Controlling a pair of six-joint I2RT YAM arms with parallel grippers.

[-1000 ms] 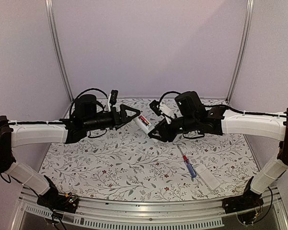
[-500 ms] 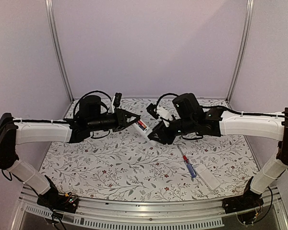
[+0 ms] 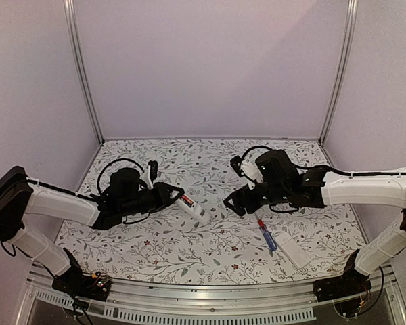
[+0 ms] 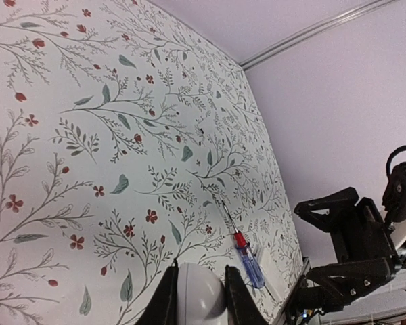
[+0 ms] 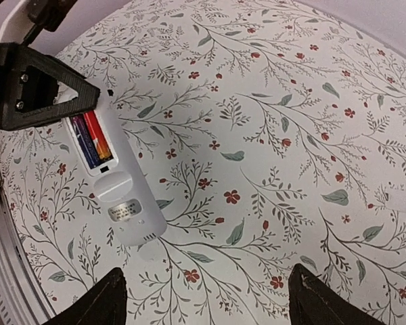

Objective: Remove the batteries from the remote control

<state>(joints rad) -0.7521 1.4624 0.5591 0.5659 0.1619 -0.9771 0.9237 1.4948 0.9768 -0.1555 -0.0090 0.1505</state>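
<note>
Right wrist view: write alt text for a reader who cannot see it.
A slim white plastic remote control, one end clamped in the black left gripper, shows its open recess with small red-and-dark cylindrical batteries inside, above a floral tablecloth. The right gripper is wide open, holding nothing.

In the left wrist view we see only the rounded end of the remote control (image 4: 200,291); the bottom edge cuts off the rest. The left gripper (image 5: 78,100) hides its end beyond the 2 batteries (image 5: 89,139).

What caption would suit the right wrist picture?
Left gripper grips the white remote control, batteries showing in its open bay, floral tablecloth behind; right gripper open.
</note>
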